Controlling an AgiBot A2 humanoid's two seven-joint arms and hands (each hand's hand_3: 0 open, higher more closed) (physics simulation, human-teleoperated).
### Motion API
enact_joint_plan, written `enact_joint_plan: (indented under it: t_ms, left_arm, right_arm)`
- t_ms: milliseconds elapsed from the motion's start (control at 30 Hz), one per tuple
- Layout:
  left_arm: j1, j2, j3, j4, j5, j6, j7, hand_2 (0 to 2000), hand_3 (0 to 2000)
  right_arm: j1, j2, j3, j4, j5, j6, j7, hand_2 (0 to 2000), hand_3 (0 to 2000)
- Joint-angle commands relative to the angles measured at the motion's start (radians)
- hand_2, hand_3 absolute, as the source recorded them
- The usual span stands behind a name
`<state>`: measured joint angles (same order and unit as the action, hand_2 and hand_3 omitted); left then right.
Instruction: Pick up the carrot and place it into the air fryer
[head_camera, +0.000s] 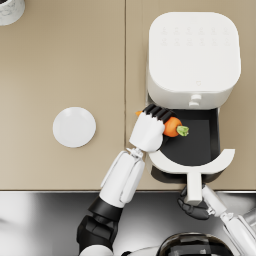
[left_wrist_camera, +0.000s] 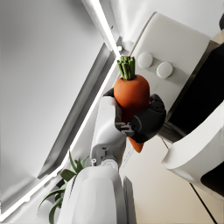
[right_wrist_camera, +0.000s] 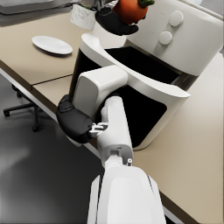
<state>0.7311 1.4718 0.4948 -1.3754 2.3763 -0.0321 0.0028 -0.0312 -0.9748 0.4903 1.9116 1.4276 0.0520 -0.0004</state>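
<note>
Two hands are seen at work on the beige desk (head_camera: 60, 65). The carrot (head_camera: 172, 127) is held in the closed dark fingers (left_wrist_camera: 148, 122) of the left hand (head_camera: 149, 129), raised above the left edge of the open black drawer (head_camera: 200, 145) of the air fryer (head_camera: 192, 52), with its green stalk end pointed toward three o'clock in the head view (the orange tip pokes out on the left side of the hand). The drawer is pulled out toward six o'clock from the white body, and its white handle (head_camera: 193, 187) is gripped by the right hand (right_wrist_camera: 75, 122), whose fingers are wrapped around the handle block. A white plate (head_camera: 74, 127) is set on the desk at nine o'clock from the carrot, well apart from the fryer. A white cup (head_camera: 10, 10) is seen at the far eleven o'clock corner, partly cut off.
</note>
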Motion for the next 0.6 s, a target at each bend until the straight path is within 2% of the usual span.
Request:
enact_joint_plan:
  t_ms: [33, 133, 233, 267, 300, 333, 367, 400, 467, 533, 567, 600]
  left_arm:
    - [0.049, 0.041, 0.081, 0.054, 0.000, 0.000, 0.000, 2000, 2000]
    - [0.041, 0.048, 0.159, 0.088, 0.000, 0.000, 0.000, 2000, 2000]
    - [0.071, 0.087, 0.203, 0.170, 0.000, 0.003, 0.001, 2000, 2000]
    - [0.163, 0.020, 0.371, 0.202, 0.001, -0.001, 0.002, 2000, 2000]
    - [0.113, 0.094, 0.257, 0.234, 0.001, -0.008, 0.004, 2000, 2000]
    - [0.117, 0.098, 0.267, 0.251, 0.002, -0.016, 0.006, 2000, 2000]
    - [0.119, 0.098, 0.279, 0.267, 0.002, -0.028, 0.008, 639, 1673]
    - [0.122, 0.096, 0.276, 0.276, 0.002, -0.012, 0.005, 0, 1347]
    - [0.101, 0.068, 0.258, 0.237, 0.001, -0.005, 0.002, 0, 693]
    - [0.018, 0.002, 0.178, 0.073, 0.000, -0.030, -0.001, 0, 40]
    - [-0.043, -0.045, 0.131, -0.031, -0.002, -0.052, -0.002, 0, 0]
    - [-0.100, -0.088, 0.078, -0.117, -0.001, -0.025, -0.004, 0, 0]
  right_arm:
    - [-0.002, 0.005, -0.003, 0.003, 0.000, 0.011, 0.001, 2000, 2000]
    - [-0.002, 0.011, -0.001, 0.006, 0.000, 0.016, 0.003, 2000, 2000]
    - [-0.003, 0.014, 0.001, 0.006, -0.001, 0.012, 0.009, 2000, 2000]
    - [-0.003, 0.014, 0.001, 0.006, -0.001, 0.012, 0.008, 2000, 2000]
    - [-0.002, 0.014, 0.002, 0.006, -0.001, 0.012, 0.009, 2000, 2000]
    - [-0.002, 0.014, 0.002, 0.006, -0.001, 0.012, 0.008, 2000, 2000]
    - [-0.002, 0.014, 0.001, 0.006, -0.001, 0.013, 0.007, 2000, 2000]
    - [-0.001, 0.014, 0.001, 0.005, -0.001, 0.013, 0.007, 2000, 2000]
    - [0.001, 0.012, 0.001, 0.003, -0.001, 0.015, 0.006, 2000, 2000]
    - [-0.001, 0.014, 0.001, 0.006, -0.001, 0.016, 0.005, 2000, 2000]
    - [0.018, -0.052, 0.327, 0.169, -0.001, 0.015, 0.004, 2000, 2000]
    - [0.023, -0.067, 0.309, 0.156, 0.000, 0.017, 0.003, 2000, 2000]
